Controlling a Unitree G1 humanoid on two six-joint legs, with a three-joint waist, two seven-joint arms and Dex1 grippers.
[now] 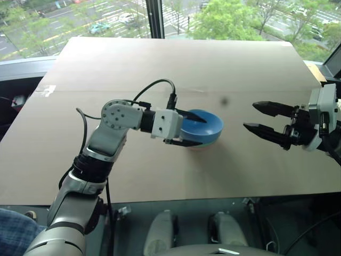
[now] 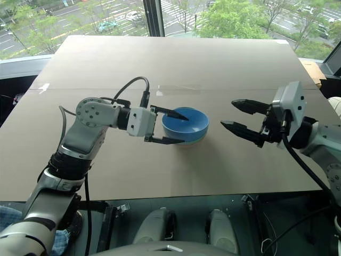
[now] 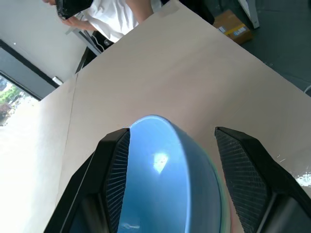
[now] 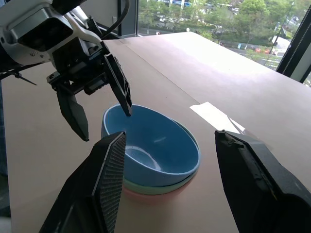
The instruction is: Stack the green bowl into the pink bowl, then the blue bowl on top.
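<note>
On the left, the left pincer (image 2: 171,127) is seen at the near-left side of the stack, its two black fingers spread apart. One finger lies over the rim of the blue bowl (image 2: 186,125) and the other is set outside the wall, low and toward the robot. The rim is straddled but not clamped: in the right wrist view a gap is visible between each finger and the bowl, so nothing is held by this pincer.

At the middle of the tan tabletop (image 2: 170,64), all three bowls are nested. The blue bowl is on top, the green bowl (image 4: 156,188) shows as a thin mint band beneath it, and the pink bowl (image 4: 146,197) is at the bottom, resting on the tabletop. The blue bowl appears tilted, its side by the left pincer raised.

On the right, the right pincer (image 2: 234,114) is held well apart from the stack, pointed toward it, with fingers parted and nothing between them.

The placing of the blue bowl is judged to be nearly done, and the step in hand is the release. What is called for next is a clean withdrawal of the left pincer: the inner finger should be lifted clear of the rim before the arm is drawn away, so that the top bowl is not dragged or tipped further.
</note>
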